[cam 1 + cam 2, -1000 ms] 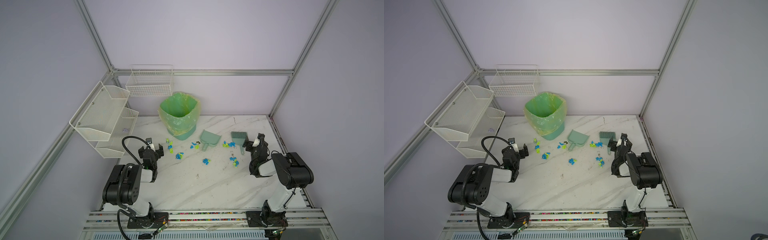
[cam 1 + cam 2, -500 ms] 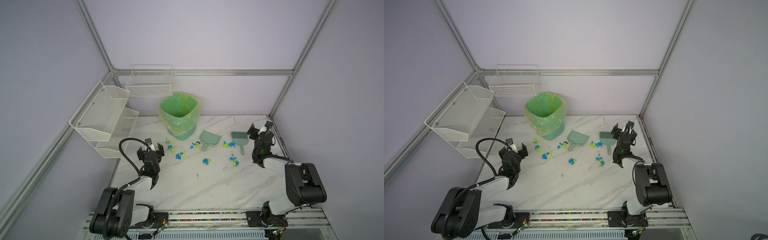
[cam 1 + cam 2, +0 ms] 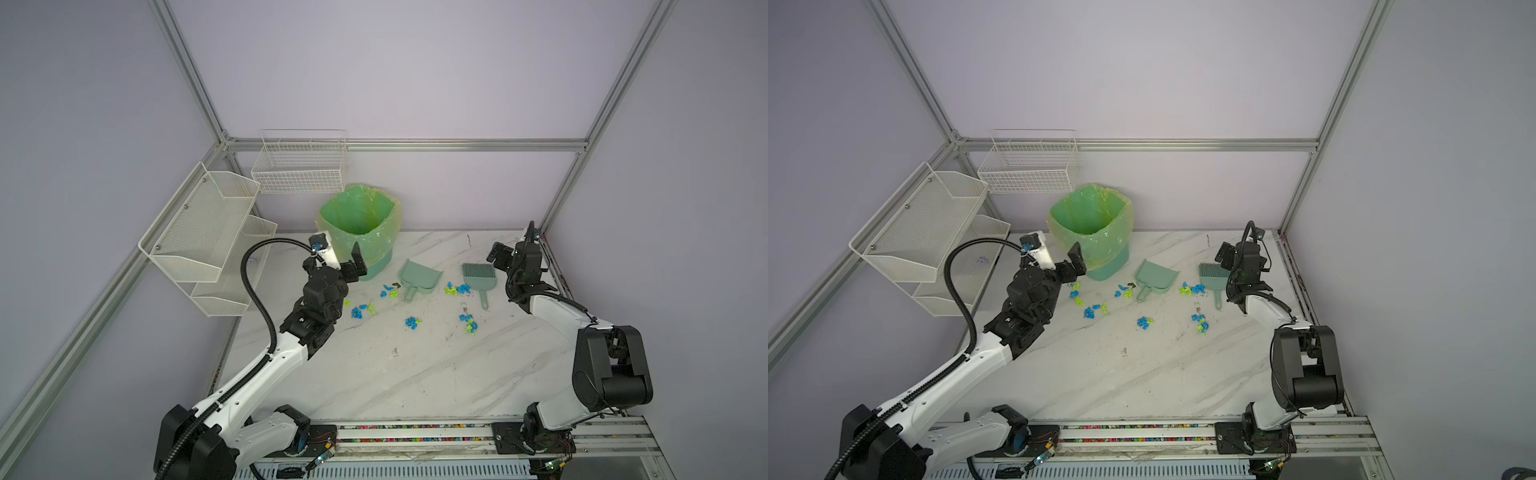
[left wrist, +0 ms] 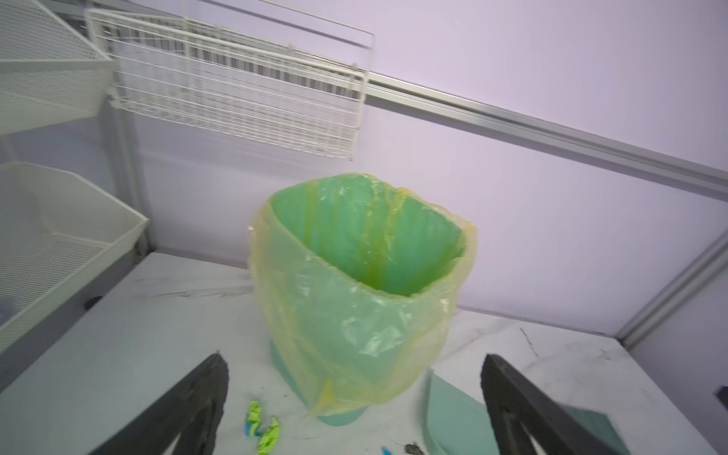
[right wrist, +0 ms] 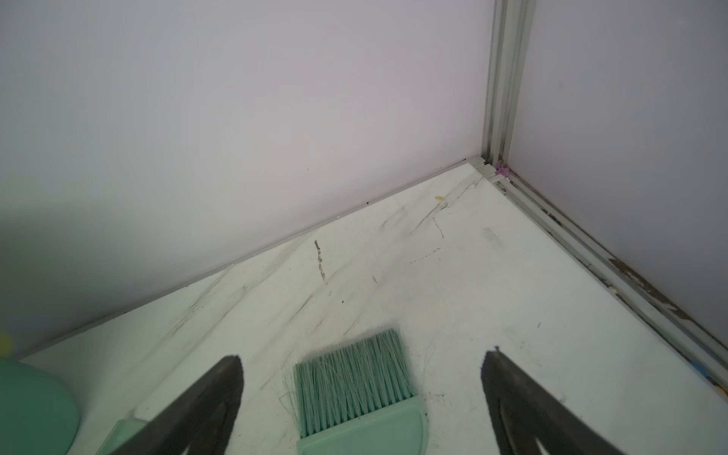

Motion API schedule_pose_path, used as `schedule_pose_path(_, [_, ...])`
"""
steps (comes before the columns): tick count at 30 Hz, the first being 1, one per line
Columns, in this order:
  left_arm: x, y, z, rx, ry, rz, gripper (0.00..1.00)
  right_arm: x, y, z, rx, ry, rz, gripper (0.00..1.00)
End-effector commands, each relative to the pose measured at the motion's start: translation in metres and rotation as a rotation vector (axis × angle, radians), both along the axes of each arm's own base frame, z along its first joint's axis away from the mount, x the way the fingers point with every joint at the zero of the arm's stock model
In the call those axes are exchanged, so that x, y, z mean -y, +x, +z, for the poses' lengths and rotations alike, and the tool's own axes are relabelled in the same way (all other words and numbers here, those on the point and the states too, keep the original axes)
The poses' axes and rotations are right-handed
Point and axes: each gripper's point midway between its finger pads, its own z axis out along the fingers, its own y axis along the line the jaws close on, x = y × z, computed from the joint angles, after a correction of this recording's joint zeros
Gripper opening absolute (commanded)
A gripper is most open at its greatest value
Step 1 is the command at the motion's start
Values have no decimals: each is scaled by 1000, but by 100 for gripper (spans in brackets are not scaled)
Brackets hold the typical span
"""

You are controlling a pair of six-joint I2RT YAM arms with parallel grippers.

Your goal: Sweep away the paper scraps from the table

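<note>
the table point(image 3: 395, 386) holds scattered paper scraps point(image 3: 411, 322); left gripper point(image 4: 352, 364) and right gripper point(image 5: 362, 358) gape empty.

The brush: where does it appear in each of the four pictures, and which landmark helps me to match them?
In a top view: the brush lies right of the dustpan.
In a top view: the brush, likewise right of the dustpan.
Left wrist: the brush, partly hidden behind the right-hand finger, at the lower right.
Right wrist: the brush between the right gripper's open fingers, bristles towards the wall corner.
Landmark: the bin with the green bag, in both top views and the left wrist view.
</note>
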Motion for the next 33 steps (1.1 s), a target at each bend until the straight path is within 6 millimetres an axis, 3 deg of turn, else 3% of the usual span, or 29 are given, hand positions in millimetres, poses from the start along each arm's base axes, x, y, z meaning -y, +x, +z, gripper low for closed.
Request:
schedule_pose_path(1, [70, 17, 14, -83, -68, -175, 100, -10, 1, -11, -106, 96, 44, 97])
schedule_pose_path(4, [140, 32, 3, -141, -22, -291, 100, -7, 2, -7, -129, 156, 48, 97])
schedule_pose_path(6, [176, 42, -4, -169, -3, -340, 100, -4, 1, -1, -122, 196, 53, 97])
schedule_pose_path(9, [222, 53, -17, -200, 6, -416, 100, -1, -1, 6, -107, 226, 54, 97])
schedule_pose_path(14, [278, 70, -41, -235, 21, -492, 100, 15, -5, 7, -101, 236, 13, 97])
schedule_pose_path(22, [339, 95, -104, -320, 6, -571, 100, 35, -3, -11, -118, 234, -45, 97])
schedule_pose_path(27, [361, 108, -135, -346, -25, -581, 100, 23, 20, -36, -160, 268, 28, 97])
schedule_pose_path(33, [380, 122, -152, -317, -60, -604, 100, 13, 38, -51, -189, 286, 90, 97])
